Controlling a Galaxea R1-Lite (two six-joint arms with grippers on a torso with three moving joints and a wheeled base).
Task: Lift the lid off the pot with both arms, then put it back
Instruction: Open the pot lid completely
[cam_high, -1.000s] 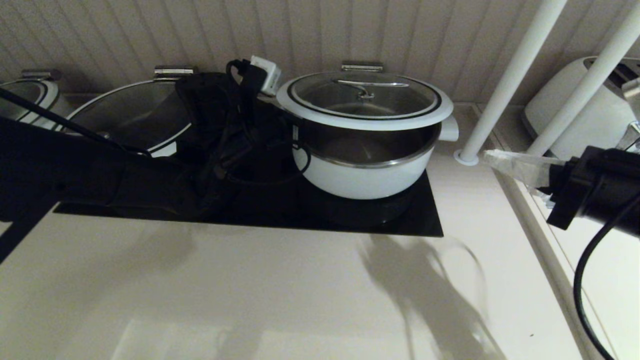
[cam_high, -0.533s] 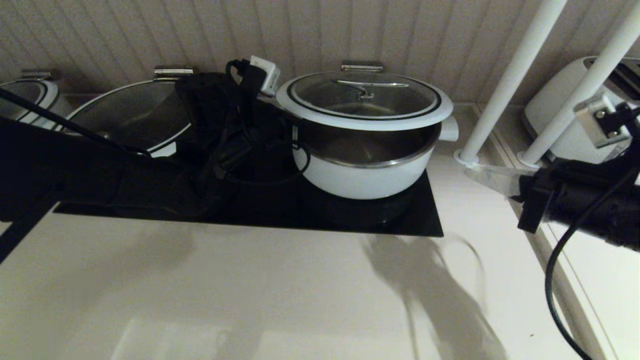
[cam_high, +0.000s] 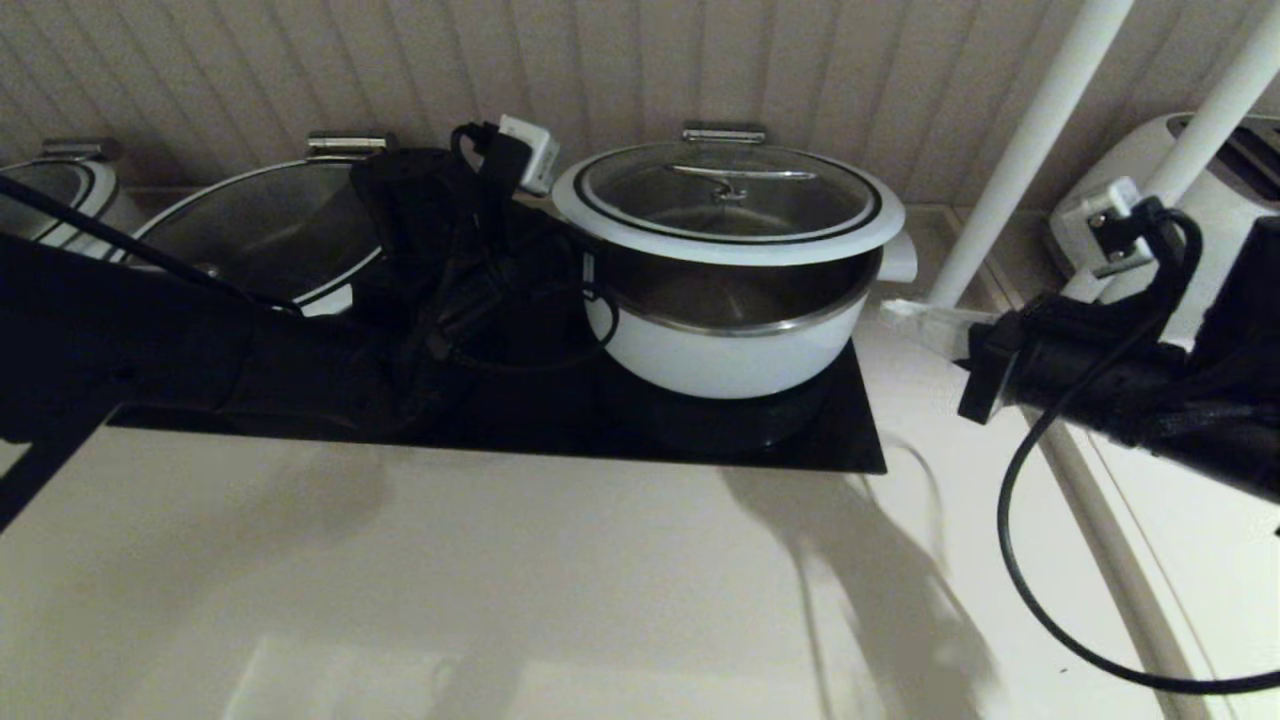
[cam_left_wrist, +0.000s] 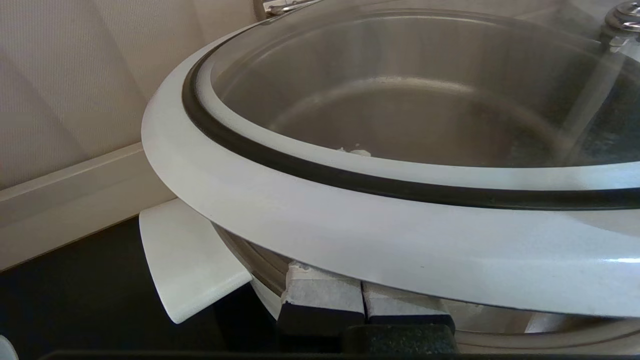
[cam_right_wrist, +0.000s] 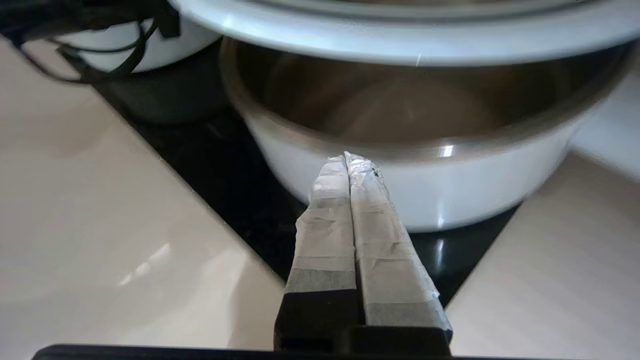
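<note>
On a pale countertop (cam_high: 500, 580), the deep white pot (cam_high: 735, 345) sits on the right part of a black cooktop (cam_high: 640, 430), its steel inside open to the head camera beneath the raised lid (cam_high: 728, 205). To the pot's far left, a small glass lid (cam_high: 50, 195) leans at the ribbed wall; nearer the pot, a wider glass lid (cam_high: 250, 225) stands tilted behind the left arm (cam_high: 200, 340), which stretches over the cooktop toward the pot's left side. The left gripper (cam_left_wrist: 362, 300) is tucked under the lid's broad white rim directly above the pot's left edge, its taped fingers (cam_left_wrist: 322, 292) pressed together with nothing between them, their tops touching the rim's underside and propping it up; one stubby white side handle (cam_left_wrist: 187, 255) of the pot juts out just beside them. The lid itself hangs tilted over the pot, lifted clear at front and left, its steel handle (cam_high: 735, 177) at centre and hinge bracket (cam_high: 723, 131) against the wall. Right of the pot, the right gripper (cam_right_wrist: 348, 167) points at the pot's right flank, near it but not touching, below the lid's rim, its taped fingers (cam_right_wrist: 370, 225) closed flat against each other and holding nothing. Farther right of the pot stand two white poles (cam_high: 1010, 160) and a white toaster (cam_high: 1170, 215).
</note>
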